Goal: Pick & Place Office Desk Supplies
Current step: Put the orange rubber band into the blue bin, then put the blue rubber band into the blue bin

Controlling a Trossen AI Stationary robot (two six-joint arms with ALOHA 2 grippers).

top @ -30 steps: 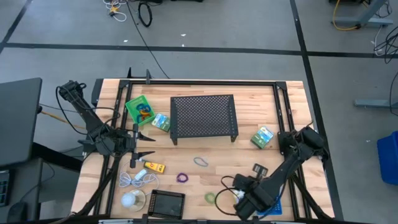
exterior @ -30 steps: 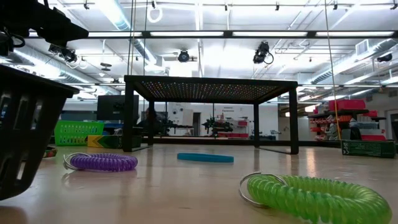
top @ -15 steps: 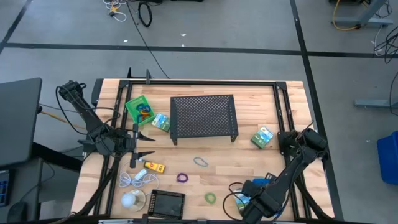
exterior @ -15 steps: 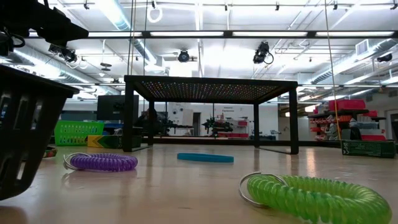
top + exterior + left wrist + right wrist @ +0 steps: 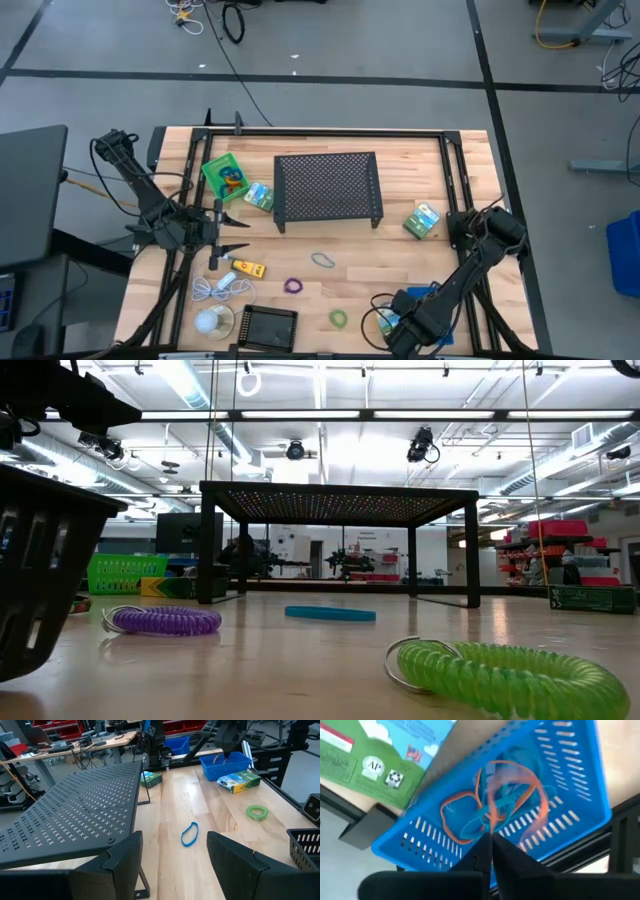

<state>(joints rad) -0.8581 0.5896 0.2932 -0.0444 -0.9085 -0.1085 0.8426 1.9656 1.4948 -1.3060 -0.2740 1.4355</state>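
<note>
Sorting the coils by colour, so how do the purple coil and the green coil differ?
The purple coil is violet; the green coil is lime. In the low view the green coil lies nearer the camera and looks larger; the purple coil lies farther back, leftward. Both are spiral loops lying flat on the table.

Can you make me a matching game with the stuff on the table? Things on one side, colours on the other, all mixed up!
Things:
1. Loop nearest the low camera
2. Loop beside the black basket
3. Tray under the right tool
4. Big mesh shelf

Colours:
A. black
B. green
C. blue
D. purple

Pairs: 1-B, 2-D, 3-C, 4-A
</note>
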